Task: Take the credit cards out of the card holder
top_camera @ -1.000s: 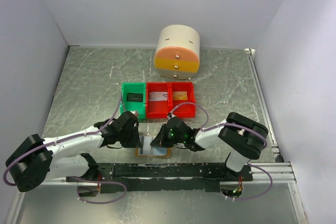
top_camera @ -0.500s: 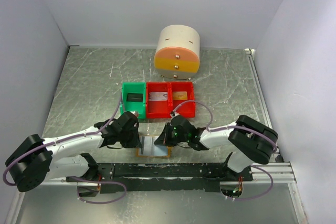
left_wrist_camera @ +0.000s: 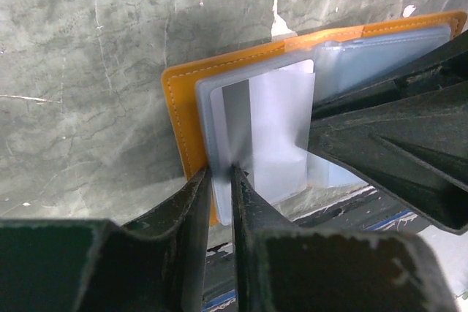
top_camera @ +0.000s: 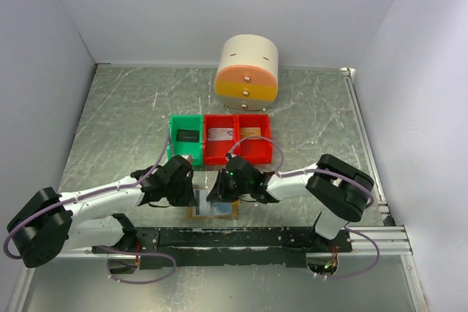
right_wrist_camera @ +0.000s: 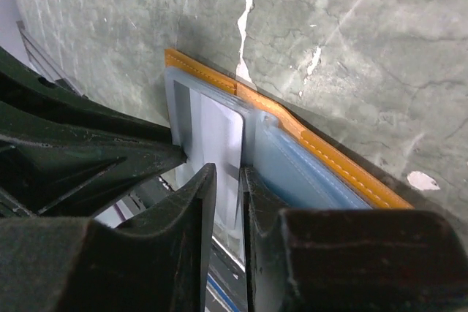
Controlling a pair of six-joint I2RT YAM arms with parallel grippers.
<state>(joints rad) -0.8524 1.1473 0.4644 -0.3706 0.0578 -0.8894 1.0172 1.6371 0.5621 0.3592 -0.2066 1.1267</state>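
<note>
Extracting 1 card [left_wrist_camera: 274, 129]: left end effector [left_wrist_camera: 218, 173] pinches the open holder's [top_camera: 212, 216] pocket edge on the near tabletop [top_camera: 117, 122], while right end effector [right_wrist_camera: 228, 174], nearly closed at the card, grip unclear, needs a firm outward pull.

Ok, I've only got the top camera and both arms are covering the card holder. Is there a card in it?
Observer: Yes. In the left wrist view the card holder lies open, and a pale silvery card shows in one blue pocket.
Operator: What is my left arm doing there?
Observer: The left gripper has its jaws nearly together over that pocket's near edge and seems to be pinching it.
Operator: And the right one?
Observer: In the right wrist view the right gripper sits at the card's edge with its jaws a narrow slit apart. I cannot tell whether it grips the card.
</note>
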